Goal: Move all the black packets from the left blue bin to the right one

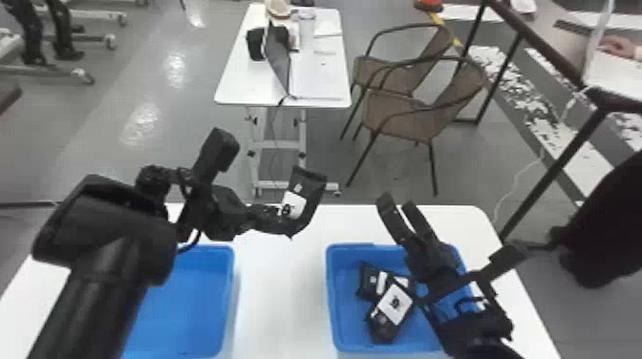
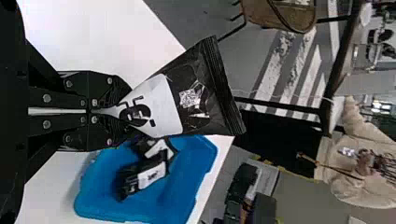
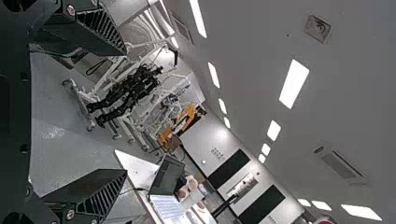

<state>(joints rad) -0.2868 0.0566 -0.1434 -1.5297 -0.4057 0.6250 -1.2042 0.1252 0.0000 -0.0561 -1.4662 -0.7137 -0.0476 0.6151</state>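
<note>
On the table, left bin, right bin with packets inside.

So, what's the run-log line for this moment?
left pincer: shut on white-labelled black packet; right pincer: open; right blue plastic bin: more packets

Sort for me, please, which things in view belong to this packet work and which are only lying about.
For the job:
- black packet held by left gripper
- left blue bin
- right blue bin, with black packets
- right gripper, open

Only about:
- far table
- laptop
- brown chairs
</note>
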